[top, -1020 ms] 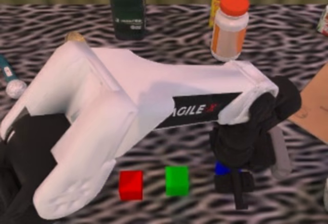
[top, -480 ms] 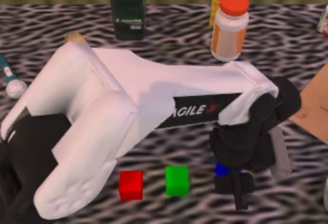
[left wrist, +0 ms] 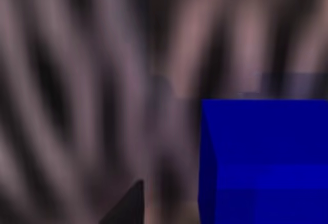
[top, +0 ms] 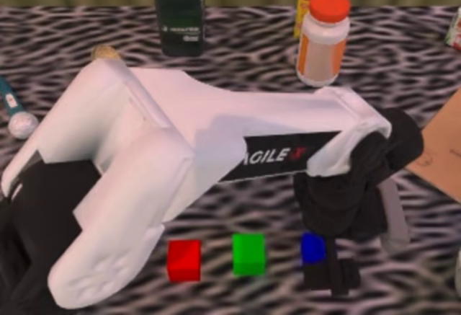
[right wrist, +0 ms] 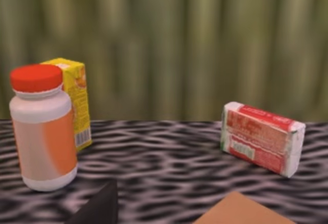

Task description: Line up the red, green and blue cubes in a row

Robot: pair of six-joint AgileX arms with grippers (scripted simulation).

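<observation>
Your left gripper (top: 330, 272) partly covers the blue cube (top: 312, 247); its fingers can't be read. The left wrist view crops that cube.

Left arm (top: 216, 142) seemingly reads "AGILE X".

Three cubes: one red cube (top: 184, 259), one green cube (top: 248, 254), one blue cube (top: 312, 247).

A tabletop (top: 238, 63) with a black-and-grey zebra-like pattern stands before a pleated olive-green curtain (right wrist: 169, 44).
</observation>
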